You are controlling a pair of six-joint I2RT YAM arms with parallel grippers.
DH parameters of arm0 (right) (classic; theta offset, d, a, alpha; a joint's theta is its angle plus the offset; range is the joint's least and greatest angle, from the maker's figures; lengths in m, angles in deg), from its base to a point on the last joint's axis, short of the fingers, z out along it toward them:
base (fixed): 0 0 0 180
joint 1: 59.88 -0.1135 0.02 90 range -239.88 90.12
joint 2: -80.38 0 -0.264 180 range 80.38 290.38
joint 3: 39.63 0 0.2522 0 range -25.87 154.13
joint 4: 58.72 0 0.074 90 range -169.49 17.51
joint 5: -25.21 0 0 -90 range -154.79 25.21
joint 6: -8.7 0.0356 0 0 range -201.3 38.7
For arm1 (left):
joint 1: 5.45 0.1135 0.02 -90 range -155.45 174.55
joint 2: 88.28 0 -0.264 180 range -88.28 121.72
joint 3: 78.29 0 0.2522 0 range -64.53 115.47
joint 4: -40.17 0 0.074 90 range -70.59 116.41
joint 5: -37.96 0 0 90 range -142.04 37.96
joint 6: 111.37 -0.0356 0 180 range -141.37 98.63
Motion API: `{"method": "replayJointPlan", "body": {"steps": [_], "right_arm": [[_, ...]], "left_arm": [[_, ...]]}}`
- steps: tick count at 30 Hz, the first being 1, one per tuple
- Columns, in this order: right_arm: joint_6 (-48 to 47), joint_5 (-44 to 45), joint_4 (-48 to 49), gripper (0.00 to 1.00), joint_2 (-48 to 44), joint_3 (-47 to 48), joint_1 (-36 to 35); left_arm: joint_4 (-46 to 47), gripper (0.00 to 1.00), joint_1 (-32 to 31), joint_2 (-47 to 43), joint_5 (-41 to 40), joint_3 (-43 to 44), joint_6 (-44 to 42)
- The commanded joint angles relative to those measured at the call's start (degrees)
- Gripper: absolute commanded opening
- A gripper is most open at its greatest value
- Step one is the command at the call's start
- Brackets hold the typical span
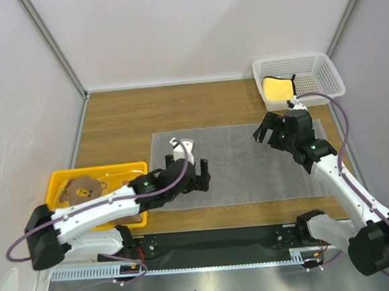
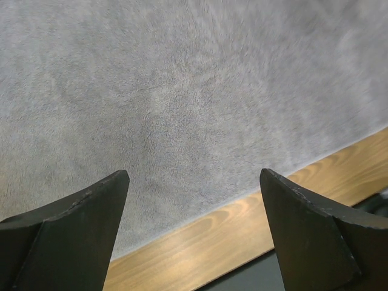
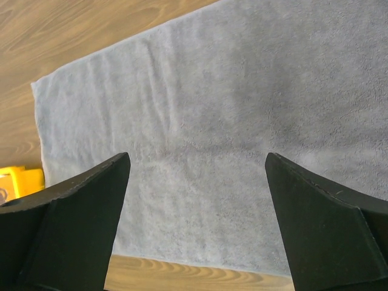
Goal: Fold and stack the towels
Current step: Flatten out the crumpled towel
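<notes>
— Top view first: what do you have?

— I see the plain grey cloth towel (image 1: 243,165) spread flat across the middle of the wooden table (image 1: 111,118). Its near edge runs close to the table's near edge. The plain yellow cloth towel (image 1: 277,88) lies in the white mesh basket (image 1: 324,74) at the far right corner; the brown bear-face towel (image 1: 83,190) sits crumpled in the yellow plastic tray (image 1: 99,170) by the near left corner, partly under my left arm. My left gripper (image 1: 186,165) is over the grey towel's left part, jaws wide, nothing between them; my right gripper (image 1: 266,130) is over its far right part, equally wide and empty.

— Left wrist?

— The left gripper (image 2: 194,176) is spread wide with only grey towel (image 2: 182,91) between the fingers; the towel's edge runs diagonally, with bare wooden table (image 2: 200,242) beyond it.

— Right wrist?

— The right gripper (image 3: 197,159) gapes wide above the grey towel (image 3: 230,121), holding nothing; one towel corner shows at upper left against bare wood (image 3: 73,36). A sliver of the yellow tray (image 3: 18,182) peeks in at the left edge. Neither pair of tips touches the cloth.
</notes>
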Motion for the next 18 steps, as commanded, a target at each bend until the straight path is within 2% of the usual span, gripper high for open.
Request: {"method": "replayJointPlan", "body": {"steps": [1, 5, 9, 11, 14, 16, 18], "right_arm": [[-0.4, -0.4, -1.7, 1.00, -2.8, -1.2, -0.8], [-0.1, -1.3, -1.6, 1.00, -4.2, -1.4, -0.7], [4.4, -1.2, 1.6, 1.00, -2.7, -2.9, -0.7], [6.2, -2.9, 3.6, 1.00, -1.0, -3.2, -0.6], [9.0, -2.2, 4.5, 1.00, 3.0, -1.5, -0.6], [10.6, -2.1, 4.6, 1.00, 6.1, -0.5, -0.1], [11.7, -3.2, 2.5, 1.00, 7.6, 1.1, 0.8]], "left_arm": [[-0.1, 0.96, 0.2, -7.9, -2.9, -3.4, 5.3], [-1.9, 1.00, 0.3, -15.2, -4.4, -6.8, 6.6], [-1.0, 1.00, 3.0, -15.1, -4.8, -6.0, 4.7], [1.2, 1.00, 8.4, -13.2, 0.2, -3.8, 1.5], [4.2, 1.00, 17.8, -7.2, 12.2, 0.1, -2.4], [3.5, 1.00, 23.0, -1.3, 17.0, 3.4, -3.7], [0.7, 1.00, 24.8, 2.6, 17.7, 9.4, -5.0]]}}
